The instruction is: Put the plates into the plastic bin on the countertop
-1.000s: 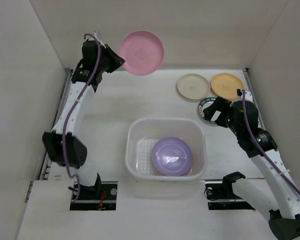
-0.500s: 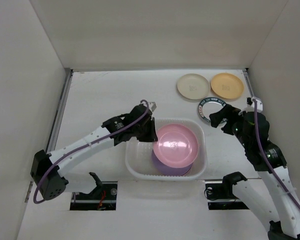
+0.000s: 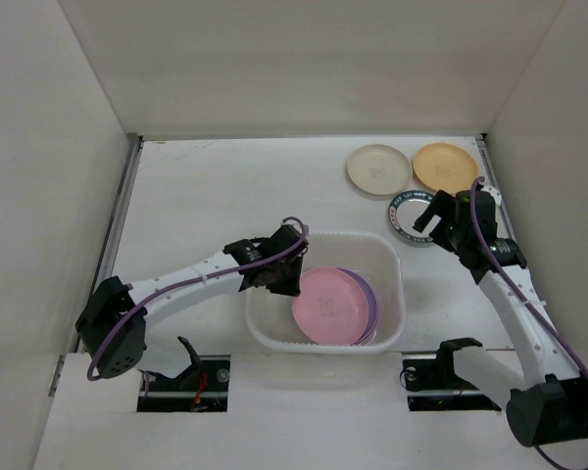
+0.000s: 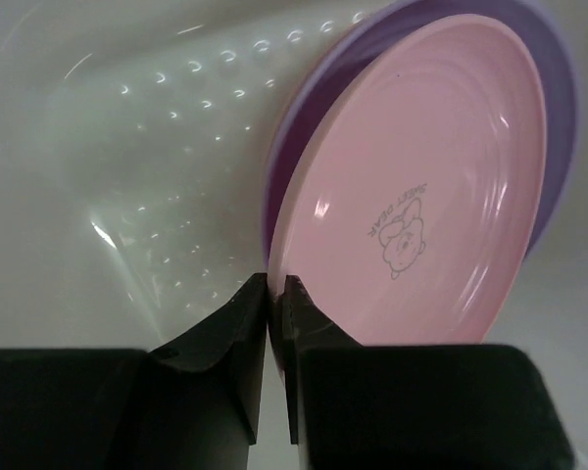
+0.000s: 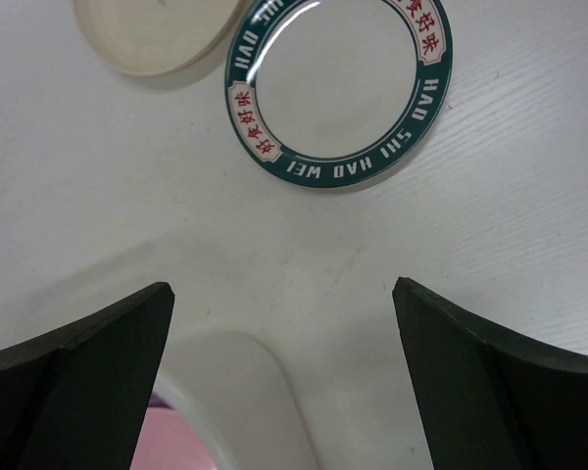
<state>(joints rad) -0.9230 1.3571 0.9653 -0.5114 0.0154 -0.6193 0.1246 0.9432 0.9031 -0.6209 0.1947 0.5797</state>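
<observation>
1. Inside the bin (image 3: 274,247), right of centre, the pink plate (image 4: 412,186) lies on the purple plate (image 4: 557,78). The left pincer (image 4: 275,286) nips its left rim, jaws all but closed on that thin edge.
2. The step in hand looks like the release. It would go best by lowering the rim until the plate nests flat, parting the jaws only a little, then lifting straight up, clear of the bin's left wall. That way nothing gets dragged or flipped.
3. The right pincer (image 5: 282,289) is spread wide and holds nothing. It hangs over the worktop (image 5: 529,245) just near of the teal plate (image 5: 338,88).
4. At far right, the cream plate (image 3: 378,168) and orange plate (image 3: 445,166) sit side by side on the worktop, outside the bin.
5. The plates are shallow, glossy discs with thin raised rims, probably hard and slippery. The pink one has faint rings and a small printed cartoon.
6. The bin is translucent, with rounded corners and a dimpled floor. It looks light, so a knock might shift it.
</observation>
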